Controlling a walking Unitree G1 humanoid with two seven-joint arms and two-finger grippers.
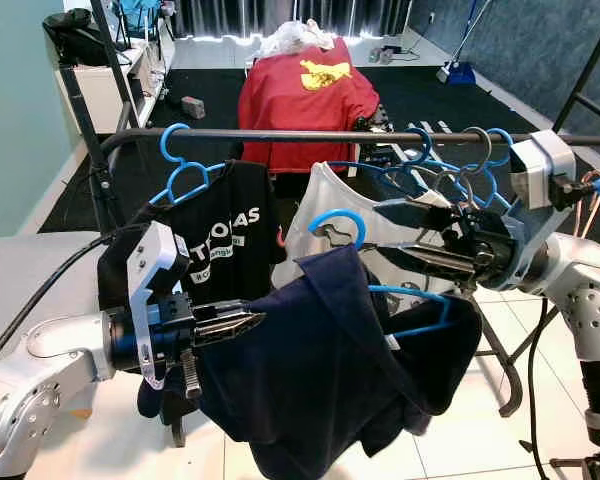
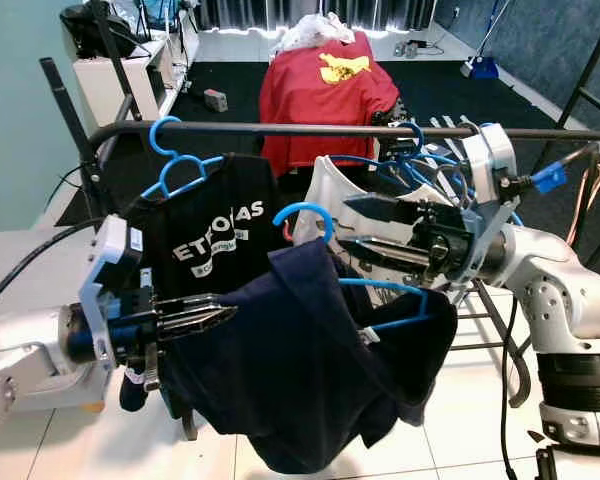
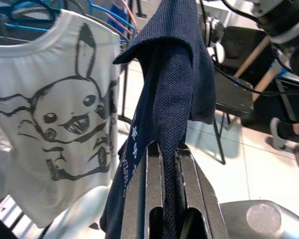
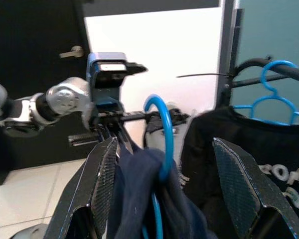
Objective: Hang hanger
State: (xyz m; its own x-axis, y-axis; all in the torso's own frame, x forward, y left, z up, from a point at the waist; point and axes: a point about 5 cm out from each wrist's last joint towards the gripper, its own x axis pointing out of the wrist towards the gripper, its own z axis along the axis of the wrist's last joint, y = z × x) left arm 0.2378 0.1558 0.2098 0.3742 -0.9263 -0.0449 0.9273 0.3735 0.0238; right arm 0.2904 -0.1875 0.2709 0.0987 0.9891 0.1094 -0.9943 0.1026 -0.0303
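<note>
A blue plastic hanger (image 1: 336, 221) carries a navy garment (image 1: 320, 370) and hangs in the air below the black clothes rail (image 1: 310, 135), its hook off the rail. My left gripper (image 1: 254, 323) is shut on the navy fabric at the garment's left edge; in the left wrist view the cloth (image 3: 172, 99) is pinched between the fingers. My right gripper (image 1: 395, 238) stands open just right of the hook. In the right wrist view the blue hook (image 4: 162, 129) rises between the two spread fingers (image 4: 102, 184) without touching them.
On the rail hang a black printed T-shirt (image 1: 225, 235) on a blue hanger at the left, a white cartoon T-shirt (image 3: 55, 114) behind the navy garment, and several bare blue hangers (image 1: 460, 165) at the right. A red shirt (image 1: 305, 90) sits behind the rack.
</note>
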